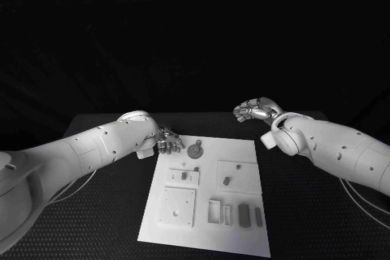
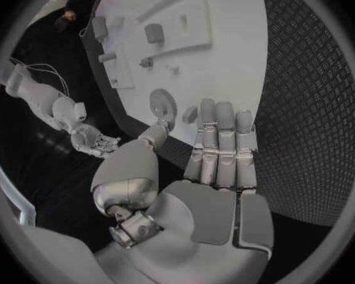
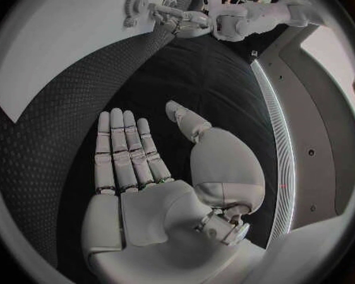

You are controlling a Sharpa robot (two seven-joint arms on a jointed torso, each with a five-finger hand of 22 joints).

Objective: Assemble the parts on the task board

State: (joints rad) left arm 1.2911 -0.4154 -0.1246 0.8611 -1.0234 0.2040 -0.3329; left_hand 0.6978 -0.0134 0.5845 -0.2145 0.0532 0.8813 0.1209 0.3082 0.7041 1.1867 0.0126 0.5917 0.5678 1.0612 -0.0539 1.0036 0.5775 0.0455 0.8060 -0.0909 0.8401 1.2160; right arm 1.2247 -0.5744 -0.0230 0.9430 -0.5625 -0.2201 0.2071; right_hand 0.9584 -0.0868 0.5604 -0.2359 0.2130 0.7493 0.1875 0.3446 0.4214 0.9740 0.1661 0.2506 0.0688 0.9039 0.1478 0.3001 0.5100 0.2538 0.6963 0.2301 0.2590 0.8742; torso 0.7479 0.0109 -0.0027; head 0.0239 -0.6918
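The left robot hand (image 1: 169, 140) is released, fingers extended and holding nothing, positioned at the far left corner of the task board (image 1: 208, 237). A gear-shaped part (image 1: 195, 151) lies on the board just beside its fingertips. The right robot hand (image 1: 256, 110) is also released, fingers straight and apart, above the surface (image 1: 317, 215) beyond the board's far right corner. Further small parts (image 1: 244, 215) lie toward the board's near edge.
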